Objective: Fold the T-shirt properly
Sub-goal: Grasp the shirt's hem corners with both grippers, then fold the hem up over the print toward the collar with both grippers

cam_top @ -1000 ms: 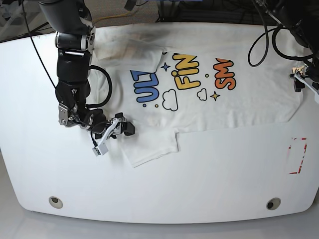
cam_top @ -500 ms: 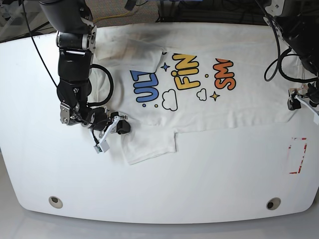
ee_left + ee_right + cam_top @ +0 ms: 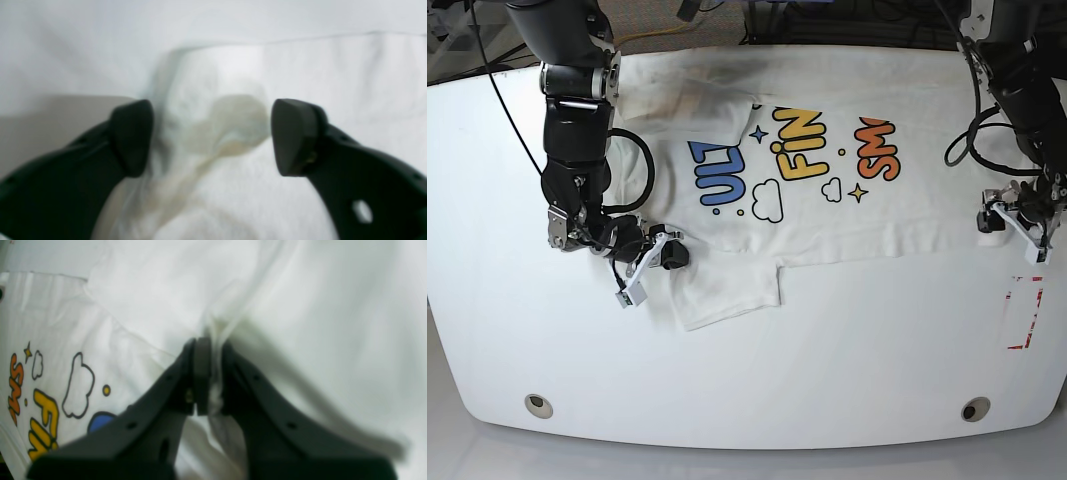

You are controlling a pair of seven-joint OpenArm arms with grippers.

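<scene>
The T-shirt (image 3: 847, 190) lies spread print-side up across the far half of the white worktop (image 3: 827, 350), its blue, yellow and orange lettering, small stars and clouds facing the camera above. One sleeve (image 3: 727, 295) juts toward the near edge, and the far side of the shirt reaches the back rim of the worktop.

The right hand (image 3: 670, 258), on the left side of the overhead view, sits low at the edge of the shirt, just beside that sleeve. In its wrist view the right hand (image 3: 213, 373) has its two dark fingers (image 3: 200, 380) pressed together with a thin ridge of white cloth pinched between them; the fabric rises in creases toward the grip, and part of the print, a cloud outline and yellow letters, shows to the left.

The left hand (image 3: 1007, 215), on the right side of the overhead view, is down at the opposite edge of the shirt. Its wrist view shows the left hand (image 3: 211, 136) with the fingers (image 3: 293, 136) standing well apart, one on each side of a raised bump of white cloth. The cloth lies in the gap between them, but the picture is blurred and I cannot tell whether either pad touches it; nothing is clamped.

A red-and-white marked rectangle (image 3: 1024, 312) sits on the worktop close to the left hand, just clear of the shirt's edge.
</scene>
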